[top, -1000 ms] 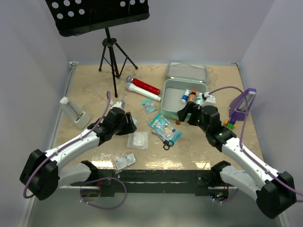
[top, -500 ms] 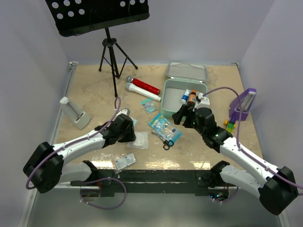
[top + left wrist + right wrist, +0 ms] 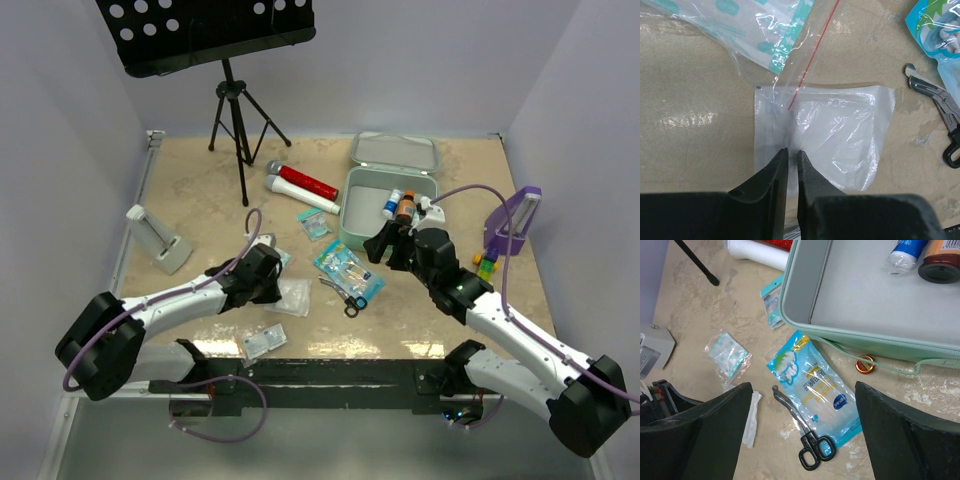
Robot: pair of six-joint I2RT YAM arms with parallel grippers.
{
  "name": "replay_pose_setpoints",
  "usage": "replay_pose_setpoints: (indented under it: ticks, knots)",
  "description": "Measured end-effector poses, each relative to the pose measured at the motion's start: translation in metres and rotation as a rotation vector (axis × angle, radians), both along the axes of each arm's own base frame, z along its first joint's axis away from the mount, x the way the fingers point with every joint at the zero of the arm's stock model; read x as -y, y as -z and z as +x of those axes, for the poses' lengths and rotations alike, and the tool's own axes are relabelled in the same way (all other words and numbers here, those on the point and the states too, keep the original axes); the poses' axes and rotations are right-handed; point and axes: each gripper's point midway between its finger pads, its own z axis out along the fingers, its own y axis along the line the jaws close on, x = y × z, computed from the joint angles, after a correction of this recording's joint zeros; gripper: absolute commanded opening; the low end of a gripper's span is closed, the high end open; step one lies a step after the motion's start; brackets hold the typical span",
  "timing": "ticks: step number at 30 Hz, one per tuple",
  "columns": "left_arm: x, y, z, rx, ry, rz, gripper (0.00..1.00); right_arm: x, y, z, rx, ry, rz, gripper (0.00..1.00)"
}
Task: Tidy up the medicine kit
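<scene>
Medicine kit [image 3: 362,205]: open at the back of the counter [image 3: 200,200], just right of centre, with lid [image 3: 393,150] lying just behind. Looks light, stiff and smooth; better to take by a straight side wall than by a rounded corner. Holds at least two small bottles [image 3: 902,252]. Outside: several blue packets [image 3: 348,268], one scissors [image 3: 345,297], one clear pouch [image 3: 830,135]. Left fingers [image 3: 775,175] nearly together at the pouch edge, grip not sure; right fingers [image 3: 715,425] wide apart, empty.

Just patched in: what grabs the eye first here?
The open mint-green medicine kit sits back right, bottles inside. The left gripper, jaws nearly together, is low over a clear pouch; the right gripper hangs wide open over a blue packet and scissors.
</scene>
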Motion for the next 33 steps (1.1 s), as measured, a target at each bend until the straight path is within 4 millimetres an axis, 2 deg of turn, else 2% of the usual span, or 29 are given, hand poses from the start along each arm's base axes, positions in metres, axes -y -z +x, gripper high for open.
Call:
replay_pose_setpoints:
  ticks: [1, 2, 6, 9, 13, 18, 22, 26, 29, 33]
  knots:
    - [0.0, 0.0, 0.0, 0.001, 0.002, 0.0, 0.03, 0.0, 0.0, 0.0, 0.0, 0.0, 0.0, 0.88]
    - [0.0, 0.0, 0.001, 0.004, 0.004, -0.001, 0.0, 0.0, 0.0, 0.0, 0.0, 0.0, 0.0, 0.88]
    - [0.002, -0.004, 0.001, 0.015, 0.01, -0.013, 0.0, 0.0, 0.0, 0.0, 0.0, 0.0, 0.001, 0.88]
    - [0.001, -0.019, -0.001, 0.042, 0.012, -0.038, 0.0, 0.0, 0.0, 0.0, -0.002, 0.001, 0.002, 0.88]
    - [0.002, -0.055, 0.001, 0.118, 0.023, -0.09, 0.0, 0.0, -0.002, -0.001, -0.001, 0.004, 0.006, 0.89]
    - [0.016, -0.118, 0.018, 0.258, 0.051, -0.181, 0.0, 0.001, -0.012, 0.002, 0.013, 0.013, 0.011, 0.89]
    - [0.036, -0.157, 0.043, 0.333, 0.083, -0.206, 0.0, 0.003, -0.025, 0.005, 0.034, 0.031, 0.014, 0.89]
    - [0.069, -0.175, 0.079, 0.361, 0.126, -0.208, 0.0, 0.008, -0.042, 0.007, 0.068, 0.056, 0.026, 0.89]
    - [0.095, -0.17, 0.106, 0.357, 0.159, -0.203, 0.0, 0.012, -0.055, 0.006, 0.1, 0.075, 0.04, 0.9]
    - [0.131, -0.151, 0.145, 0.34, 0.206, -0.186, 0.0, 0.018, -0.063, 0.005, 0.122, 0.099, 0.045, 0.9]
